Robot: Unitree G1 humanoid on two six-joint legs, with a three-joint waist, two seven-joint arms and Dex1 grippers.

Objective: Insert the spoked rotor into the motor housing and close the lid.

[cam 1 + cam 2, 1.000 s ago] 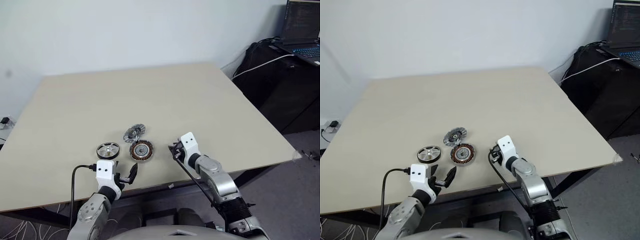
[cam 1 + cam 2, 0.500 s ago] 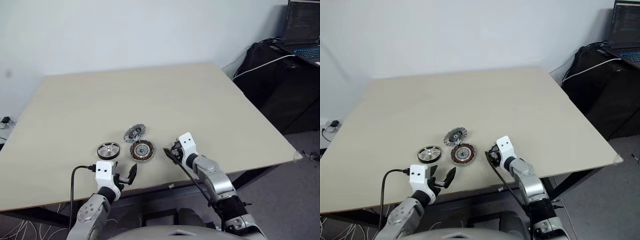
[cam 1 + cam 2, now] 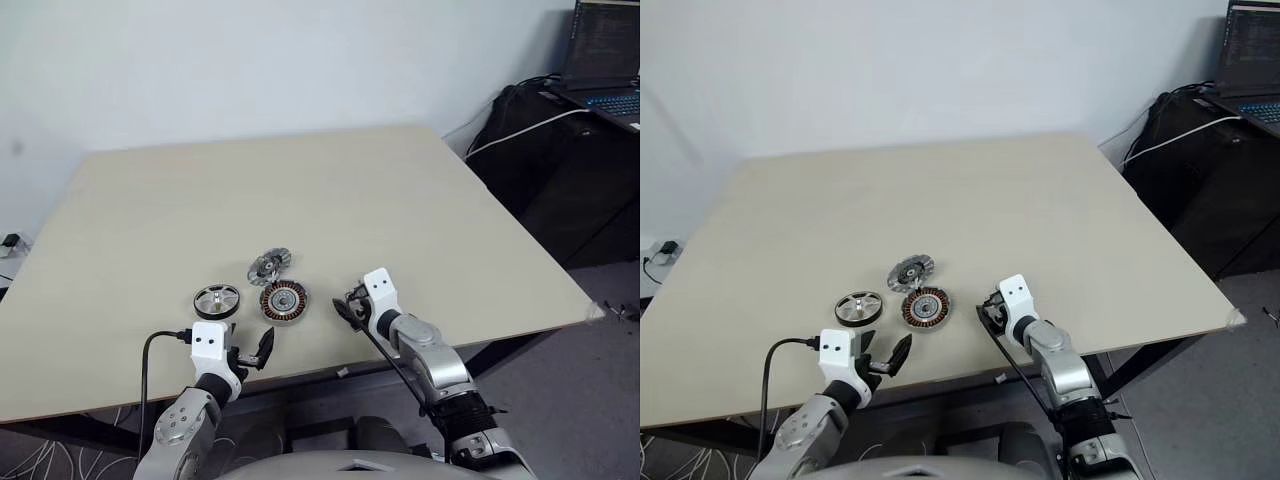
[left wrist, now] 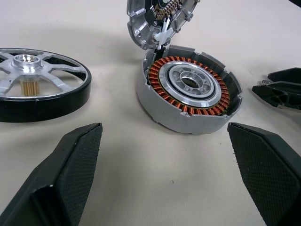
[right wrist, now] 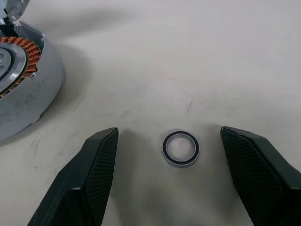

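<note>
Copper-brown windings ring the silver centre of the round motor housing [image 4: 188, 92], which I take as my landmark on the beige wooden table [image 3: 300, 190]. The shiny silver spoked rotor with its black rim [image 4: 35, 92] lies flat just to the housing's left, apart from it. The dull grey ribbed lid [image 4: 157, 19] sits just behind the housing, tilted up on edge and leaning at its back rim. A small thin metal ring with a dark edge [image 5: 180, 148] lies on the table to the housing's right, between the black fingers of my right gripper [image 5: 169, 172], which are spread and grasp nothing. My left gripper [image 4: 167, 169] hangs in front of the housing, fingers spread wide and empty.

I judge the ring is the pick in hand. To do it well I'd come straight down, centre the ring between the pads, and close slowly, since a thin flat ring could slide or flip.
</note>
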